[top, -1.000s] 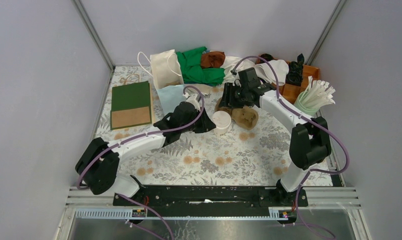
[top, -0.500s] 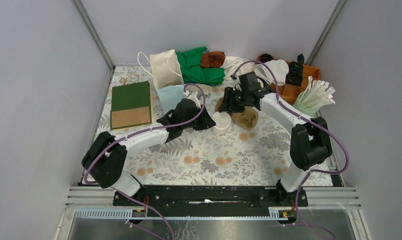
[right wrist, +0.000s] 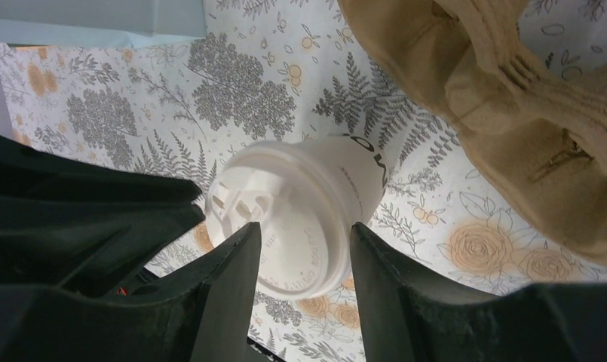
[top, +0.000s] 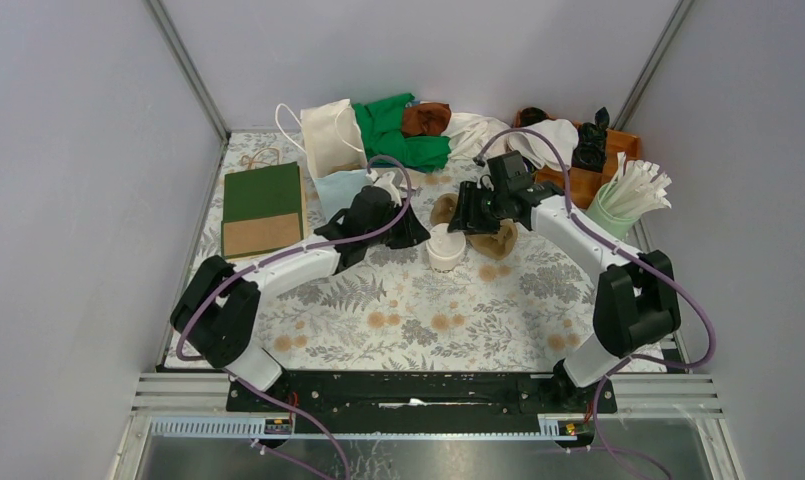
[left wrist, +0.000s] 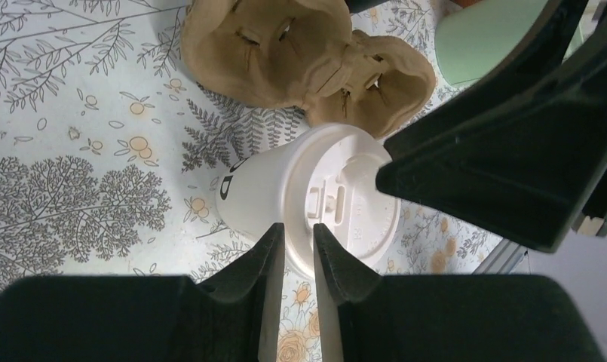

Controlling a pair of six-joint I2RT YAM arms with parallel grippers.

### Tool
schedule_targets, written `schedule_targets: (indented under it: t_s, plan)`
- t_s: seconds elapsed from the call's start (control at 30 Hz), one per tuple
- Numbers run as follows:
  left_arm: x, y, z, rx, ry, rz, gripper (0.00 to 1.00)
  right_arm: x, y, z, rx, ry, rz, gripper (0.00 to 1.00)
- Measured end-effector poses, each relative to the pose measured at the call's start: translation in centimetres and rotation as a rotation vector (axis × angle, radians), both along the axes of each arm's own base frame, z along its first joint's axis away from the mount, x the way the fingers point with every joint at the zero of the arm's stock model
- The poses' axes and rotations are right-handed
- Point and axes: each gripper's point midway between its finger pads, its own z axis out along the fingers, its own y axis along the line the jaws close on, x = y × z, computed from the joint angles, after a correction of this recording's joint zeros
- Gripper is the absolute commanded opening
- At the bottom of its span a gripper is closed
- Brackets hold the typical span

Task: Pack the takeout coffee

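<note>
The takeout coffee [top: 445,248] is a small pale cup with a white lid, standing on the floral table mat next to the brown pulp tray [top: 495,238]. My left gripper [top: 419,240] reaches it from the left. In the left wrist view its fingers [left wrist: 298,235] stand nearly together, at the lid's rim of the takeout coffee [left wrist: 338,196]. My right gripper [top: 466,222] hangs over the cup from the far right. In the right wrist view it [right wrist: 304,240] is open, its fingers straddling the near part of the lid [right wrist: 285,204] from above, without touching.
The pulp tray [left wrist: 300,53] lies just beyond the cup. At the back are a white paper bag [top: 333,138], green cloth [top: 403,135] and a wooden box [top: 593,175]. A mint holder of white straws [top: 628,195] stands right. A green and brown flat bag [top: 263,208] lies left.
The right gripper has come nearer and lower over the cup. The left arm's elbow has swung up and away from the near edge. The cup has shifted slightly towards me.
</note>
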Motion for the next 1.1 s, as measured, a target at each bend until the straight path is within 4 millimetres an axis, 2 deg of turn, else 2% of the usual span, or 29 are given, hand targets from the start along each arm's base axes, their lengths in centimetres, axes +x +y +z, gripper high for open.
schedule_targets:
  t_s: [0.3,0.5,0.6,0.77,0.87,1.1]
  plan:
    - [1.0,-0.5,0.3,0.015,-0.015,-0.010,0.25,-1.6,-1.6,0.1,-0.041,0.015,-0.062,0.56]
    - [1.0,-0.4,0.5,0.027,-0.018,-0.013,0.28,-1.4,-2.5,0.0,-0.081,-0.002,-0.087,0.48]
    - [0.6,-0.1,0.8,0.029,-0.009,-0.013,0.28,-1.3,-2.4,0.2,-0.083,-0.007,-0.077,0.46]
    - [-0.7,0.0,1.7,-0.008,-0.002,-0.022,0.24,-0.6,-1.9,1.8,-0.060,-0.045,-0.058,0.43]
    - [-1.6,-0.1,1.3,-0.022,0.018,-0.036,0.24,-0.5,-1.6,2.3,-0.046,-0.054,-0.045,0.42]
    - [-2.3,-0.4,1.0,-0.040,0.043,-0.053,0.22,-0.3,-1.5,1.2,-0.060,-0.032,-0.030,0.39]
